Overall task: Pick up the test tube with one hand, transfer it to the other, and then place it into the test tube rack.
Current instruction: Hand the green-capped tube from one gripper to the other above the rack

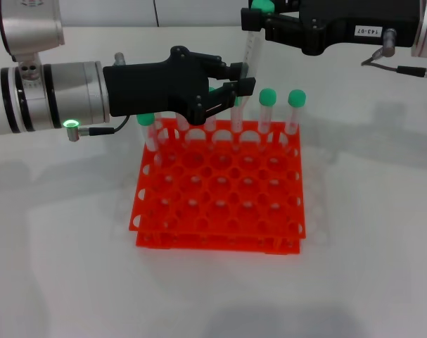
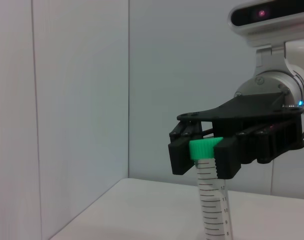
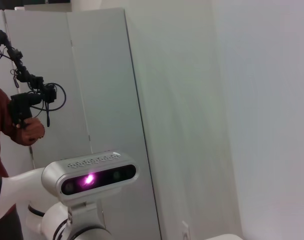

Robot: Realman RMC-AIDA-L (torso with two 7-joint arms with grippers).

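The orange-red test tube rack [image 1: 220, 190] sits on the white surface [image 1: 354, 267], with the left end effector [image 1: 231, 84] closed around the test tube [image 1: 250, 53], which the right end effector [image 1: 259, 20] grips by its cap above the rack.

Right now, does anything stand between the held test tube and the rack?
Yes. The left gripper is at the lower end of the test tube, which the right gripper holds by its cap, above the test tube rack back row.
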